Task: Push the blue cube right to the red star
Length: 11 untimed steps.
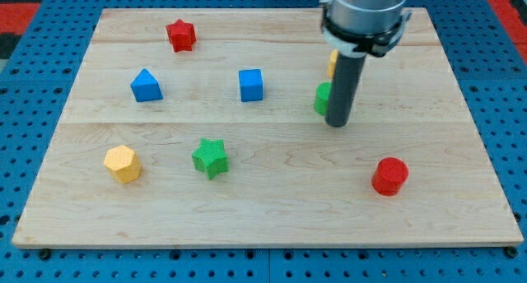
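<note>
The blue cube (pixel 251 85) sits on the wooden board near the middle, toward the view's top. The red star (pixel 180 34) lies at the view's upper left, well apart from the cube. My tip (pixel 337 123) rests on the board to the right of the blue cube and a little lower, about a hundred pixels from it. The rod stands right against a green block (pixel 322 98), partly hiding it.
A blue triangular block (pixel 146 85) lies left of the cube. A yellow hexagonal block (pixel 123 163) and a green star (pixel 210 157) lie at the lower left. A red cylinder (pixel 389 176) is at the lower right. A yellow block (pixel 331 64) peeks out behind the rod.
</note>
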### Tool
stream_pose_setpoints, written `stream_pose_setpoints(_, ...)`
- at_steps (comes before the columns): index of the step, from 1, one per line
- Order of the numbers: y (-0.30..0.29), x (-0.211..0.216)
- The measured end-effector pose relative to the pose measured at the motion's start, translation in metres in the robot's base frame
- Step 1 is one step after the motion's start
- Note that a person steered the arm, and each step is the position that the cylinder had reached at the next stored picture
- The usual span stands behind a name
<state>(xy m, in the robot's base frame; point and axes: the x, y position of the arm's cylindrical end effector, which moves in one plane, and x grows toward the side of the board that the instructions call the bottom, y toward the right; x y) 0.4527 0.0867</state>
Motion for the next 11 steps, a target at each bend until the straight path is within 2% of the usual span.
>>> stream_pose_setpoints(1, -0.004, -0.002)
stream_pose_setpoints(2, 0.007, -0.033)
stream_pose_setpoints(3, 0.040, -0.034)
stream_pose_setpoints(4, -0.001, -0.004)
stream_pose_setpoints(5, -0.092, 0.006)
stream_pose_setpoints(7, -0.103, -0.085)
stream_pose_setpoints(9, -0.088, -0.142)
stream_pose_setpoints(10, -0.092, -0.149)
stream_pose_setpoints(11, -0.098, -0.103)
